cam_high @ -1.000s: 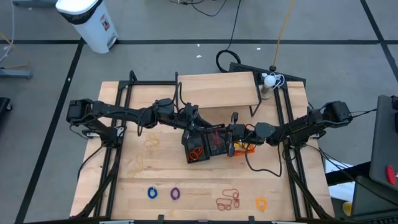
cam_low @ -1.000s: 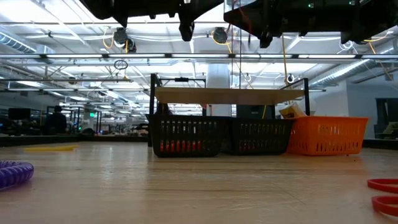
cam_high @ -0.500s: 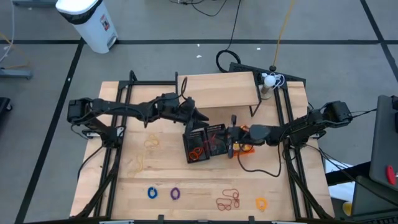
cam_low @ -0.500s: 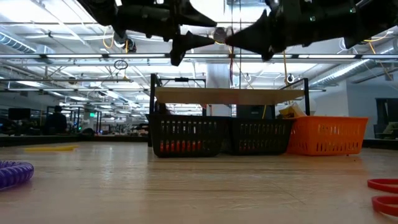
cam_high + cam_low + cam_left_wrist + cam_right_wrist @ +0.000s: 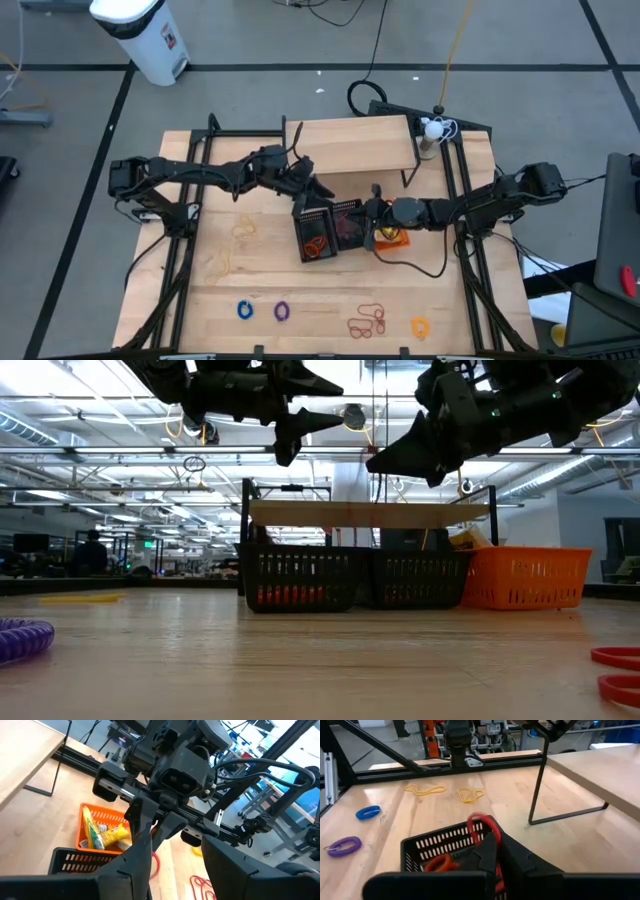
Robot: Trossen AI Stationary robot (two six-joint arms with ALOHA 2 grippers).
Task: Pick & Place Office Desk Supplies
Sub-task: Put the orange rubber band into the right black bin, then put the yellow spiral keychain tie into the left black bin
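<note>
The right pincer (image 5: pixel 496 851) was closed on a red elastic loop (image 5: pixel 482 827), which arched up from between its tips directly above the black basket (image 5: pixel 318 232) near the middle of the bench (image 5: pixel 300 285); the black basket to its left already held orange-red loops (image 5: pixel 316 243) in its compartment. Beside them, toward the right edge of the bench, stood an orange basket (image 5: pixel 95 832) with yellow packets inside (these showed best from the left wrist). The left pincer (image 5: pixel 318 188) hovered above the bench just off the black basket's far corner, its fingers (image 5: pixel 131 865) parted with nothing between them, pointing toward the right arm. A raised wooden shelf (image 5: pixel 350 146) on thin black legs stood along the far edge of the bench behind all three baskets. The rest of the supplies lay scattered: two tan elastic loops (image 5: pixel 244 227) on the left half of the bench, a blue ring (image 5: pixel 244 310) and a purple ring (image 5: pixel 281 311) side by side near the front edge, a cluster of red elastic loops (image 5: pixel 367 322) further along that edge, and a yellow-orange ring (image 5: pixel 420 326) just to the right of them. From bench height the purple ring (image 5: pixel 22 638) sat at one side and two red loops at the other.
</note>
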